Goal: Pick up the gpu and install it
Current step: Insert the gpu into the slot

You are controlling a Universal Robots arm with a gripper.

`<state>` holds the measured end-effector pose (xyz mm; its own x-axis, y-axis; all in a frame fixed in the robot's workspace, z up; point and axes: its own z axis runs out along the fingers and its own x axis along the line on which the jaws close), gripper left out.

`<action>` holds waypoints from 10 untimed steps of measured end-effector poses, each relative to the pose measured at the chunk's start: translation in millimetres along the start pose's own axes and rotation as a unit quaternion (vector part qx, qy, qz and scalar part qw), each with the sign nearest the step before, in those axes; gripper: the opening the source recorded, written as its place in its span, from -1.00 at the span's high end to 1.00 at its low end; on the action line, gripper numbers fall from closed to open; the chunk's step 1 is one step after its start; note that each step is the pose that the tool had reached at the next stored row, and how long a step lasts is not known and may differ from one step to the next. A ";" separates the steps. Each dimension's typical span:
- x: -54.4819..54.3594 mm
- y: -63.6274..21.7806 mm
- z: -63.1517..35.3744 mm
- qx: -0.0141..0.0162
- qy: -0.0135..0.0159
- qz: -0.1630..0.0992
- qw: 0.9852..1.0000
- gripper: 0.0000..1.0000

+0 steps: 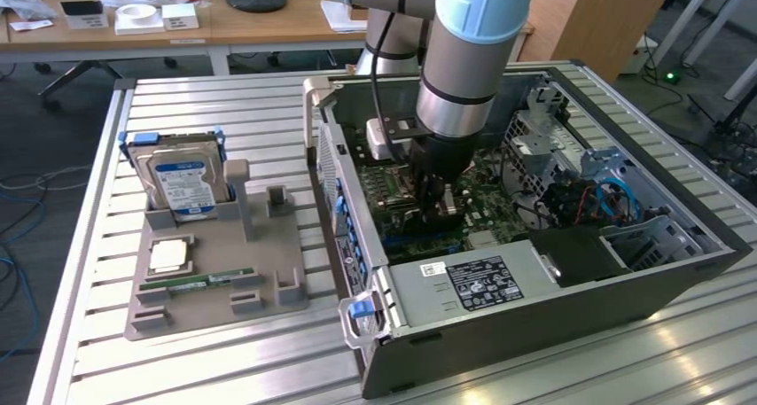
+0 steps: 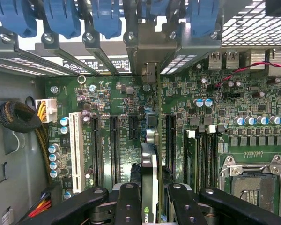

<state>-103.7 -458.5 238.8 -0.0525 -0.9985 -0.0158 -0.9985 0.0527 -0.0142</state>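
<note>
My gripper (image 2: 149,199) is shut on the gpu (image 2: 149,161), which I see edge-on as a thin card with a black cover standing upright between the two black fingers (image 2: 128,201). The card reaches down among the black expansion slots (image 2: 114,145) of the green motherboard (image 2: 215,108), and its silver end bracket (image 2: 149,75) meets the rear slot opening of the case. Whether the card is seated in a slot I cannot tell. In the exterior view the gripper (image 1: 440,203) is lowered deep inside the open computer case (image 1: 533,290).
Blue retention clips (image 2: 61,16) line the rear of the case. A white slot (image 2: 76,150) and the CPU socket (image 2: 253,183) flank the card. Outside the case, a grey holder (image 1: 213,299) carries a hard drive (image 1: 183,183), a memory stick (image 1: 195,281) and a CPU chip (image 1: 169,256).
</note>
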 end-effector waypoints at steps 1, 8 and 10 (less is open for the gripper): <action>0.0 0.2 -0.1 0.000 0.000 0.000 1.000 0.45; 0.0 -0.1 -4.7 0.000 0.000 0.000 1.000 0.33; -0.2 -0.2 -10.8 0.000 -0.001 0.000 1.000 0.33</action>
<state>-103.7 -458.5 249.6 -0.0524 -0.9985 -0.0171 -0.9985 0.0526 -0.0146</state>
